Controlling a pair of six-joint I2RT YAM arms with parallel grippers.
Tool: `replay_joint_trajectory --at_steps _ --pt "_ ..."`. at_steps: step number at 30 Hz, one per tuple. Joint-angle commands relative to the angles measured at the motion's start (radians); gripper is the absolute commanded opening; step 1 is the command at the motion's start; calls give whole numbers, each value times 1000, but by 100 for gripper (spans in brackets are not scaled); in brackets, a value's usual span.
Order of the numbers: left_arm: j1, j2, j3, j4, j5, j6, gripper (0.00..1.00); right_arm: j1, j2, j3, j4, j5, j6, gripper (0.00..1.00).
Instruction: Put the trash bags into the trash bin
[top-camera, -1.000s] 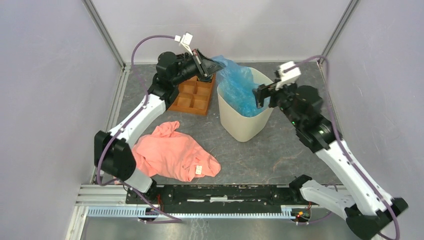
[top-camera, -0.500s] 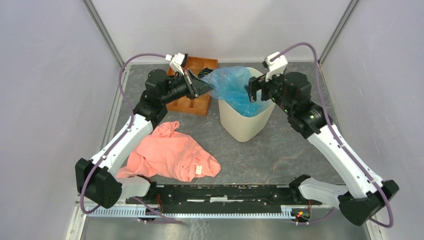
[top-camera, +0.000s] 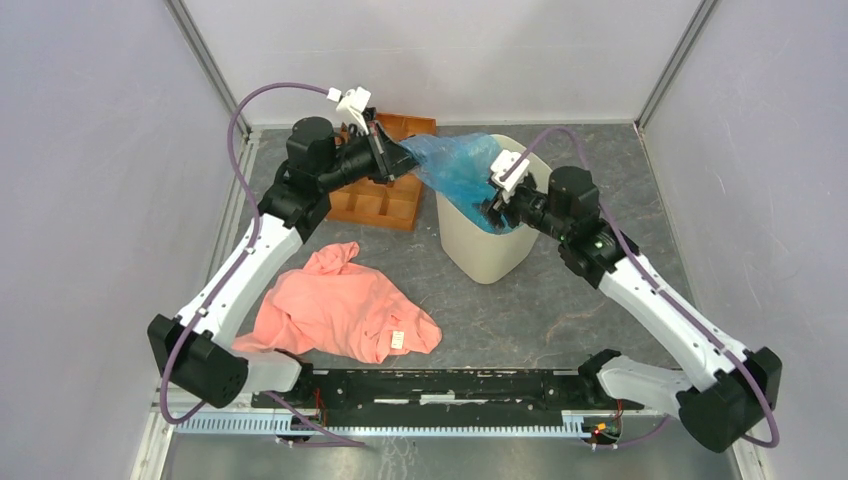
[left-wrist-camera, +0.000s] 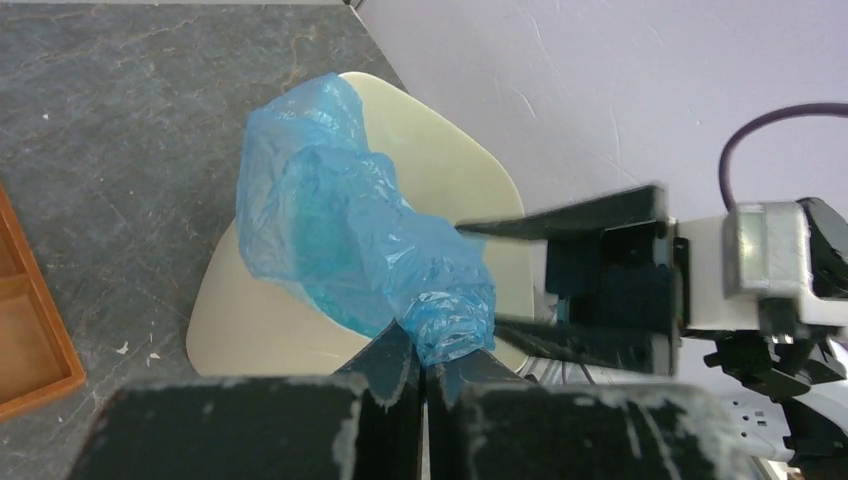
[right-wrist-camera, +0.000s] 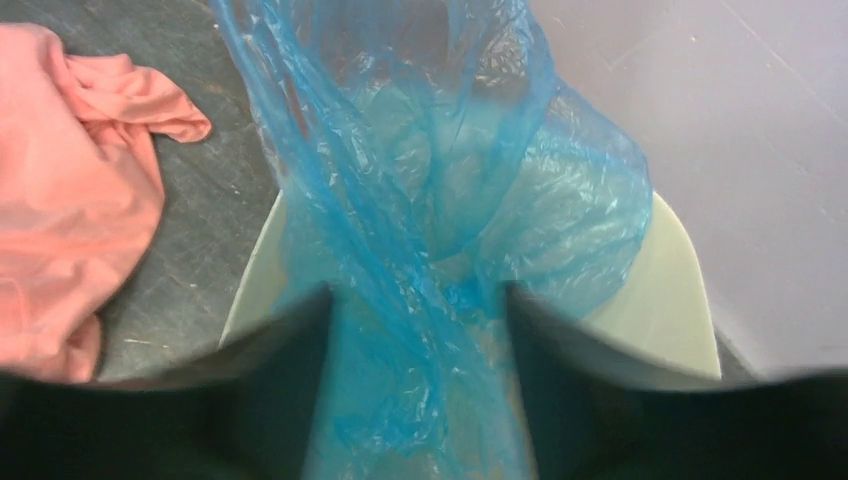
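The light-blue trash bag (top-camera: 455, 165) stretches from my left gripper (top-camera: 408, 158) down into the cream trash bin (top-camera: 485, 255). In the left wrist view the left gripper (left-wrist-camera: 425, 360) is shut on a bunched end of the trash bag (left-wrist-camera: 330, 240), just above the trash bin's rim (left-wrist-camera: 440, 170). My right gripper (top-camera: 497, 205) reaches over the bin's right rim into its mouth. In the right wrist view the right gripper (right-wrist-camera: 415, 295) has its blurred fingers standing apart, with film of the trash bag (right-wrist-camera: 420, 200) between them, over the trash bin (right-wrist-camera: 670, 290).
A salmon-pink garment (top-camera: 345, 305) lies on the grey table in front of the bin, left of centre. An orange-brown compartmented tray (top-camera: 385, 200) sits behind the left arm's wrist. Grey walls close in at the back and on both sides.
The right gripper has swung left and down into the bin's mouth, its fingers narrowing around the bag. The left gripper has moved left and back, pulling the bag taut.
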Motion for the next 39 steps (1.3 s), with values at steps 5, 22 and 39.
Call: replay_joint_trajectory --at_steps 5,22,39 --pt "2 49 207 -214 -40 204 2 -43 82 90 116 -31 19 48" --pt "2 59 259 -287 -62 287 2 -163 75 38 90 -178 -34 72" --pt "2 38 267 -302 -2 323 2 -234 94 69 116 -383 42 77"
